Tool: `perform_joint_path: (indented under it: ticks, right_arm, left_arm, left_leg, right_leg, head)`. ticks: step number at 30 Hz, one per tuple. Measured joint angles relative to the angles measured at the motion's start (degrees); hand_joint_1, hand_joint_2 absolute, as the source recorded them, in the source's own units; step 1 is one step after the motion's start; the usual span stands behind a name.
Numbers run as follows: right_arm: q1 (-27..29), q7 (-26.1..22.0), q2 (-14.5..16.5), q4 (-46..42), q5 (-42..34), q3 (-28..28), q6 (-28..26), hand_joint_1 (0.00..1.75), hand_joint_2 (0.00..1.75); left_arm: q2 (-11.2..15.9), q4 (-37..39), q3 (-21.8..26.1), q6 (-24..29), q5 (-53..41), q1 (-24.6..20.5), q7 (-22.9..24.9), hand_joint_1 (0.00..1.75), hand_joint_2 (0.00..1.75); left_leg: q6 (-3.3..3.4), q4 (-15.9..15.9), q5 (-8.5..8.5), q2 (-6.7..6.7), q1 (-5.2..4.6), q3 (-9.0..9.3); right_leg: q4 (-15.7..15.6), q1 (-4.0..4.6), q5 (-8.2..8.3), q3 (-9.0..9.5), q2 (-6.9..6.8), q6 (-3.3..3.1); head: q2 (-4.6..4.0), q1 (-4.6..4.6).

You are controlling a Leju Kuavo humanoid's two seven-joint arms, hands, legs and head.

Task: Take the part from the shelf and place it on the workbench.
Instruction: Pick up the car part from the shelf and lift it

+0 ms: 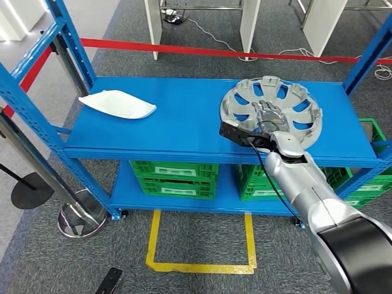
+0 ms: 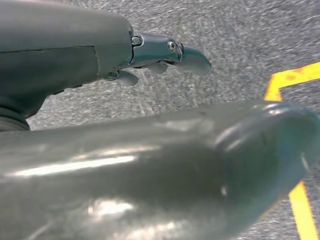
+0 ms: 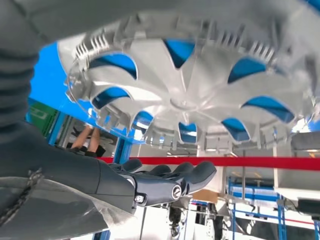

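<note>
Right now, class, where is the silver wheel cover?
In the head view the wheel cover lies on the right part of the blue shelf's top level, with the right hand over its middle and a white part far to its left.

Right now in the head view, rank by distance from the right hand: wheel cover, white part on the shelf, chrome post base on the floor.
1. Wheel cover: directly under the right hand, right end of the top shelf.
2. White part: left end of the same shelf.
3. Chrome post base: on the floor, beyond the shelf's left end.
</note>
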Motion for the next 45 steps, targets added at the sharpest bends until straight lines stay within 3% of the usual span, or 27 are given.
perform_joint_path:
  ticks: [1, 5, 7, 9, 10, 11, 12, 14, 15, 17, 19, 21, 24, 25, 26, 27, 28, 29, 31, 34, 36, 37, 39, 41, 42, 43, 45]
  right_arm:
    - [0.0, -0.1, 0.0, 0.0, 0.1, 0.0, 0.0, 0.0, 1.75]
    - [0.0, -0.5, -0.1, -0.1, 0.6, 0.0, 0.5, 0.0, 1.75]
    - [-0.2, -1.2, -0.1, -0.1, 0.7, 0.0, 1.6, 0.0, 1.75]
    - [-0.3, -1.9, -0.1, -0.2, 0.7, 0.0, 3.1, 0.0, 1.75]
    - [-0.3, -2.1, -0.1, -0.1, 0.7, 0.0, 3.8, 0.0, 1.75]
    - [-0.3, -2.2, -0.2, -0.1, 0.7, 0.0, 4.3, 0.0, 1.75]
    - [-0.4, -2.2, -0.2, -0.1, 0.6, 0.0, 4.8, 0.0, 1.75]
    - [-0.5, -2.2, -0.2, -0.1, 0.6, 0.0, 5.6, 0.0, 1.75]
    - [-0.6, -2.2, -0.2, -0.1, 0.6, 0.0, 5.9, 0.0, 1.75]
    - [-0.6, -2.2, -0.2, 0.0, 0.7, 0.0, 6.3, 0.0, 1.75]
    - [-0.6, -2.2, -0.2, 0.1, 0.7, 0.0, 6.5, 0.0, 1.75]
    - [-0.7, -2.2, -0.2, 0.2, 0.8, 0.0, 6.5, 0.0, 1.75]
    - [-0.7, -2.2, -0.2, 0.4, 0.8, 0.1, 6.7, 0.0, 1.75]
    - [-0.5, -2.2, -0.2, 0.5, 0.8, 0.1, 7.0, 0.0, 1.75]
    - [-0.3, -2.2, -0.2, 0.6, 0.8, 0.1, 7.2, 0.0, 1.75]
    - [-0.2, -2.1, -0.2, 0.8, 0.9, 0.1, 7.3, 0.0, 1.75]
    - [-0.2, -2.0, -0.2, 0.9, 1.0, 0.1, 7.4, 0.0, 1.75]
    - [-0.2, -1.8, -0.2, 1.0, 1.2, 0.1, 7.4, 0.0, 1.75]
    - [-0.4, -1.3, -0.2, 1.1, 1.8, 0.2, 7.4, 0.0, 1.75]
    - [-0.4, -0.5, -0.1, 1.5, 3.0, 0.4, 7.9, 0.0, 1.75]
    - [-0.5, 0.0, -0.1, 1.9, 3.6, 0.5, 8.5, 0.0, 1.75]
    - [-0.6, 0.2, 0.0, 2.0, 3.8, 0.6, 8.8, 0.0, 1.75]
    - [-0.7, 0.7, 0.0, 2.4, 4.3, 0.6, 9.3, 0.0, 1.75]
    - [-0.7, 1.1, 0.0, 2.7, 4.6, 0.8, 9.7, 0.0, 1.75]
    - [-0.7, 1.3, 0.0, 2.9, 4.8, 0.9, 9.8, 0.0, 1.75]
    - [-0.7, 1.4, 0.0, 3.0, 5.0, 1.0, 9.9, 0.0, 1.75]
    - [-1.0, 2.1, 0.0, 3.2, 5.4, 1.2, 10.4, 0.0, 1.75]
  left_arm:
    - [0.0, 0.0, 0.0, 0.0, 0.0, 0.0, 0.0, 0.0, 0.0]
    - [-0.1, 0.0, 0.0, 0.3, 0.2, 0.0, 0.0, 0.0, 0.0]
    - [-0.1, 0.0, 0.1, 0.6, 0.2, -0.1, 0.0, 0.0, 0.0]
    - [-0.1, 0.0, 0.2, 0.8, 0.2, -0.1, 0.0, 0.0, 0.0]
    - [-0.1, 0.0, 0.3, 0.8, 0.2, -0.1, 0.0, 0.0, 0.0]
    - [-0.1, 0.0, 0.3, 0.9, 0.2, 0.0, 0.0, 0.0, 0.0]
    - [-0.1, 0.0, 0.4, 0.9, 0.2, 0.0, 0.0, 0.0, 0.0]
    - [-0.1, 0.0, 0.5, 0.9, 0.2, 0.0, 0.0, 0.0, 0.0]
    - [-0.1, 0.0, 0.5, 0.9, 0.1, 0.0, 0.0, 0.0, 0.0]
    - [-0.1, 0.0, 0.6, 1.0, 0.0, -0.1, 0.0, 0.0, 0.0]
    - [-0.1, 0.0, 0.7, 1.0, 0.0, -0.1, 0.0, 0.0, 0.0]
    - [-0.2, 0.0, 0.9, 1.0, 0.1, 0.0, 0.0, 0.0, 0.0]
    - [-0.3, 0.0, 1.0, 1.0, 0.1, -0.1, 0.0, 0.0, 0.0]
    - [-0.4, 0.0, 1.0, 1.0, 0.1, -0.1, 0.0, 0.0, 0.0]
    - [-0.4, 0.0, 1.0, 1.0, 0.1, -0.1, 0.1, 0.0, 0.0]
    - [-0.4, 0.0, 1.0, 1.0, 0.0, 0.0, 0.1, 0.0, 0.0]
    - [-0.4, 0.0, 1.0, 1.0, 0.0, 0.0, 0.2, 0.0, 0.0]
    - [-0.5, 0.0, 1.1, 1.0, 0.0, 0.0, 0.2, 0.0, 0.0]
    - [-0.5, 0.0, 1.1, 1.0, -0.2, 0.0, 0.3, 0.0, 0.0]
    - [-0.6, 0.0, 1.1, 1.0, -0.6, 0.0, 0.4, 0.0, 0.0]
    - [-0.6, 0.0, 1.1, 1.0, -0.7, 0.0, 0.5, 0.0, 0.0]
    - [-0.6, 0.0, 1.1, 1.0, -0.8, 0.0, 0.5, 0.0, 0.0]
    - [-0.6, 0.0, 1.1, 1.0, -0.9, -0.1, 0.5, 0.0, 0.0]
    - [-0.6, 0.0, 1.1, 1.0, -1.1, -0.1, 0.5, 0.0, 0.0]
    - [-0.6, 0.0, 1.1, 1.0, -1.1, -0.1, 0.5, 0.0, 0.0]
    - [-0.7, 0.0, 1.1, 1.0, -1.1, -0.1, 0.5, 0.0, 0.0]
    - [-0.7, 0.0, 1.1, 0.9, -1.3, -0.1, 0.5, 0.0, 0.0]
  left_leg:
    - [-0.31, 0.2, -0.15, -0.01, -0.06, -0.04]
    - [-1.35, 1.1, -0.93, 0.02, -0.06, -0.29]
    - [-1.88, 5.6, -3.52, 0.08, 0.05, -2.23]
    - [-2.16, 13.1, -6.53, 0.1, 0.15, -5.9]
    - [-2.19, 15.6, -6.98, 0.1, 0.16, -7.26]
    - [-2.13, 16.2, -6.37, 0.1, 0.16, -7.8]
    - [-1.96, 14.6, -4.71, 0.1, 0.15, -7.28]
    - [-1.34, 7.4, -0.47, 0.09, 0.04, -4.25]
    - [-1.02, 4.2, 0.83, 0.09, -0.1, -2.86]
    - [-0.63, 1.0, 1.13, 0.09, -0.37, -1.62]
    - [-0.33, 0.1, 1.06, 0.11, -0.36, -1.39]
    - [0.17, -0.5, 1.38, 0.16, -0.12, -1.0]
    - [0.58, -0.8, 1.51, 0.22, 0.01, -0.8]
    - [0.62, -0.7, 1.49, 0.23, 0.01, -0.79]
    - [0.65, -0.7, 1.46, 0.21, 0.02, -0.75]
    - [0.64, -0.7, 1.4, 0.18, 0.03, -0.7]
    - [0.57, -0.6, 1.3, 0.14, 0.05, -0.59]
    - [0.4, -0.5, 1.15, 0.1, 0.05, -0.51]
    - [-0.11, -0.2, 0.81, 0.06, -0.16, -0.62]
    - [-0.72, 0.0, 0.7, 0.06, -0.33, -0.77]
    - [-1.28, 1.2, -0.37, 0.1, -0.23, -1.2]
    - [-1.58, 3.3, -1.68, 0.12, -0.16, -2.03]
    - [-2.0, 10.4, -5.18, 0.15, -0.03, -5.14]
    - [-2.1, 15.9, -6.66, 0.15, 0.01, -7.86]
    - [-2.02, 15.9, -5.85, 0.15, 0.01, -8.01]
    - [-1.86, 13.5, -4.02, 0.15, 0.0, -7.06]
    - [-1.29, 6.1, -0.01, 0.15, -0.09, -3.74]
  right_leg:
    - [-1.3, 0.12, 0.05, 0.79, 0.01, -0.32]
    - [-1.9, 0.11, -0.4, 1.34, 0.1, -2.14]
    - [-2.1, -0.06, -0.46, 1.71, 0.08, -2.78]
    - [-2.1, 0.02, -0.59, 1.84, 0.12, -3.06]
    - [-2.1, 0.08, -0.64, 1.89, 0.15, -3.11]
    - [-2.1, 0.12, -0.67, 1.95, 0.2, -3.13]
    - [-2.1, 0.16, -0.71, 2.04, 0.24, -3.11]
    - [-2.1, 0.22, -0.82, 2.28, 0.31, -2.99]
    - [-2.1, 0.3, -0.86, 2.27, 0.33, -2.82]
    - [-2.1, 0.36, -0.75, 1.93, 0.38, -2.27]
    - [-2.3, 0.31, -0.67, 1.66, 0.39, -1.55]
    - [-0.8, 0.26, -1.81, 0.89, 0.33, -0.94]
    - [9.0, 0.17, -6.37, -3.91, 0.28, -0.35]
    - [12.2, 0.14, -7.25, -5.66, 0.27, -0.21]
    - [13.7, 0.12, -7.08, -6.6, 0.26, -0.11]
    - [13.0, 0.09, -5.91, -6.47, 0.23, -0.07]
    - [9.9, 0.05, -3.8, -5.17, 0.17, -0.08]
    - [5.8, 0.02, -1.76, -3.25, 0.07, -0.14]
    - [-0.8, 0.09, 0.19, 0.21, -0.02, -0.56]
    - [-2.2, 0.24, -0.02, 1.15, 0.05, -1.59]
    - [-2.3, 0.08, 0.01, 1.25, 0.02, -2.25]
    - [-2.3, -0.03, 0.02, 1.33, 0.0, -2.53]
    - [-2.3, -0.04, -0.06, 1.48, 0.01, -2.92]
    - [-2.3, 0.01, -0.17, 1.6, 0.04, -3.02]
    - [-2.3, 0.03, -0.23, 1.69, 0.06, -3.01]
    - [-2.3, 0.05, -0.31, 1.84, 0.1, -2.95]
    - [-2.3, 0.16, -0.52, 2.13, 0.16, -2.68]
  head:
    - [0.0, -0.03]
    - [0.0, -0.1]
    - [0.0, -0.4]
    - [0.0, -0.58]
    - [0.0, -0.57]
    - [0.0, -0.58]
    - [0.0, -0.58]
    - [0.0, -0.56]
    - [0.0, -0.54]
    - [0.0, -0.53]
    - [0.0, -0.56]
    - [0.0, -0.44]
    - [0.0, -0.28]
    - [0.0, -0.28]
    - [0.0, -0.27]
    - [0.0, -0.25]
    - [0.0, -0.24]
    - [0.0, -0.23]
    - [0.0, -0.26]
    - [0.0, -0.31]
    - [0.0, -0.39]
    - [0.0, -0.46]
    - [0.0, -0.62]
    - [0.0, -0.6]
    - [0.0, -0.6]
    - [0.0, -0.6]
    - [0.0, -0.59]
